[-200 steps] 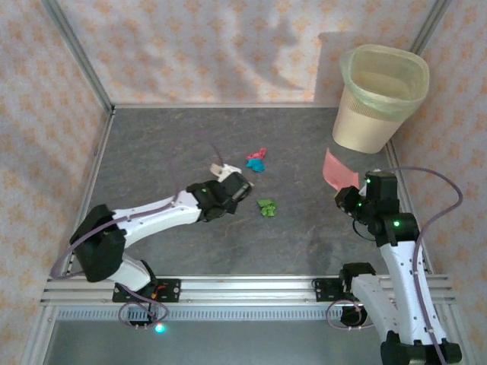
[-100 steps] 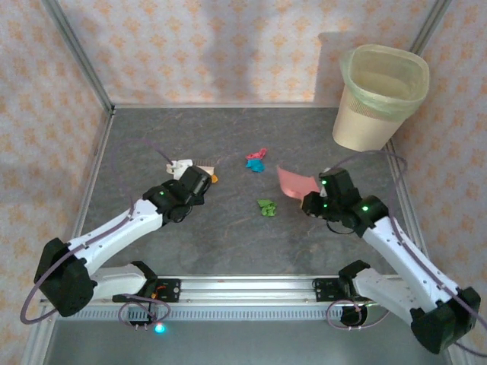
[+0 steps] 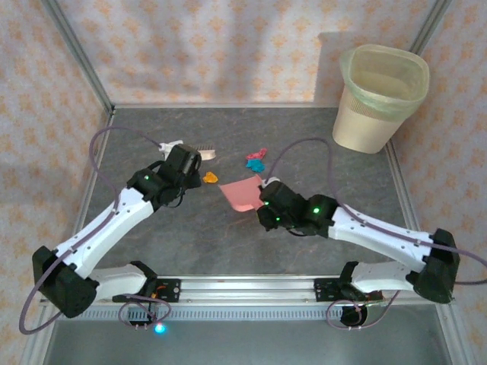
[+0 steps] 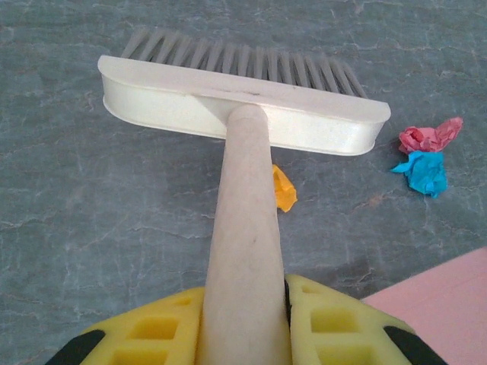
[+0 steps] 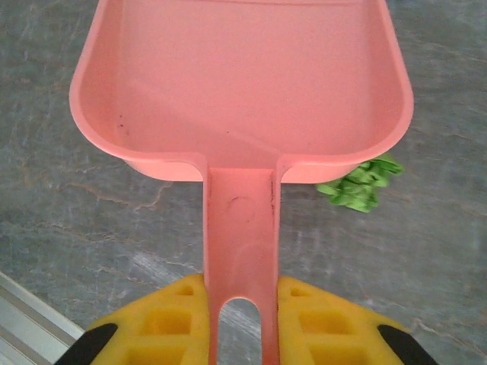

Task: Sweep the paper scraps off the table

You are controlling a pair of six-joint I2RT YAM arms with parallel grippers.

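The right arm has swung inward over the last second. The right hand (image 3: 266,204) has carried the pink dustpan (image 3: 242,192) from the bin side to mid-surface, and the left hand (image 3: 183,163) has reached farther out with the brush (image 4: 243,110). Each hand is clenched on its tool, the right on the pan's flat stem, the left on the brush's round handle.

Gathering the paper scraps looks about to begin; the pan holds nothing yet. Nearest, a green scrap (image 5: 358,182) lies just beside the pan's rear right corner, outside it. Beyond, an orange scrap (image 4: 283,190) lies between brush head and pan, beside the handle. A red and blue pair (image 4: 420,169) rests to its right, near the pan's lip.

Next, I judge, the bristles must meet the surface (image 3: 190,228) and draw the orange scrap into the pan mouth, lip held flat.

Aluminium rails (image 3: 251,287) edge the dark stone-patterned top, orange floral walls (image 3: 213,53) enclose it, and a lined bin (image 3: 378,99) stands at the far right.
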